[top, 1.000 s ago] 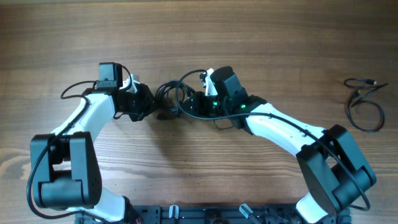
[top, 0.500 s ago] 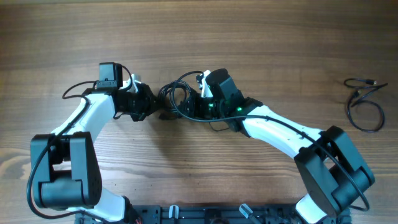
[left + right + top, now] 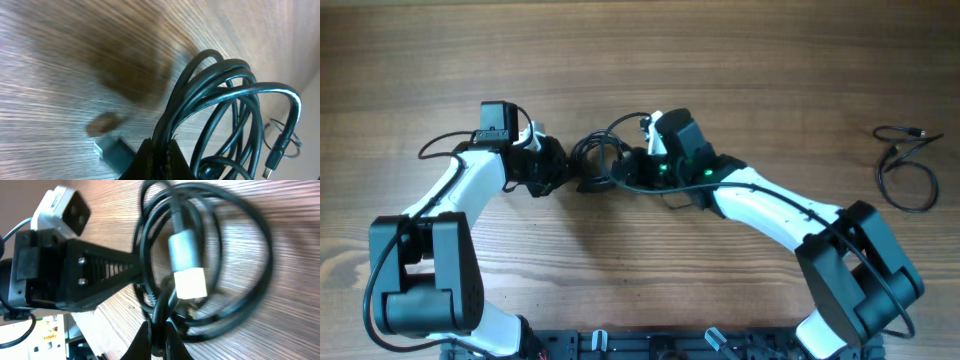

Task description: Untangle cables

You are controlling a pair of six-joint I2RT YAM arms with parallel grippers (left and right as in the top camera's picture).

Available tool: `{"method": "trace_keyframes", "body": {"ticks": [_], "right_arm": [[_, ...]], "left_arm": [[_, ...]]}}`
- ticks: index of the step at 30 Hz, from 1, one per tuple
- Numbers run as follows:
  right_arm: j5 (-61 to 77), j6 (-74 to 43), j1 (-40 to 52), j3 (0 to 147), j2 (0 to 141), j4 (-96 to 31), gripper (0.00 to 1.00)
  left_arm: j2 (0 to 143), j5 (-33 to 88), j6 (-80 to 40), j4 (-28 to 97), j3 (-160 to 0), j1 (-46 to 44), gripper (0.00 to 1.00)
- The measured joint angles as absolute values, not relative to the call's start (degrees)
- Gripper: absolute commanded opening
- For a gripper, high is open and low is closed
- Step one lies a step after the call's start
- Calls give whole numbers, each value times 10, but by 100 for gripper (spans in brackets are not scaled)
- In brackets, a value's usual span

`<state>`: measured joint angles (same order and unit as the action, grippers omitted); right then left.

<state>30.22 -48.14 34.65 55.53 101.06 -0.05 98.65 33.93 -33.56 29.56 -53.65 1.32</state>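
A tangled bundle of thin black cables (image 3: 595, 160) hangs between my two grippers at the table's middle. My left gripper (image 3: 560, 170) is shut on several strands of it; the left wrist view shows the loops (image 3: 220, 100) rising from the fingertips (image 3: 161, 152) and a small plug end (image 3: 277, 152). My right gripper (image 3: 625, 170) is shut on strands at the other side; the right wrist view shows its fingertips (image 3: 159, 339) pinching a cord, with a silver and white plug (image 3: 187, 262) among the loops. A separate loose black cable (image 3: 905, 165) lies at the far right.
The wooden table (image 3: 720, 60) carries both arms. The left arm's own thicker black wire (image 3: 440, 148) loops beside its wrist. The arm bases stand at the front edge (image 3: 640, 345).
My right gripper shifted left toward the bundle half a second ago, then back slightly right. The left gripper has barely moved. The left stays shut on the cables; the right has just closed on them.
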Motion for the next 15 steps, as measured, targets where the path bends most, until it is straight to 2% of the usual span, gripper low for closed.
{"method": "trace_keyframes", "body": {"ticks": [5, 15], "right_arm": [[331, -456, 305, 555, 974, -42, 4], [483, -429, 204, 555, 941, -59, 4]], "left_arm": [[984, 324, -338, 304, -536, 4, 4], [970, 349, -338, 305, -546, -6, 4]]}}
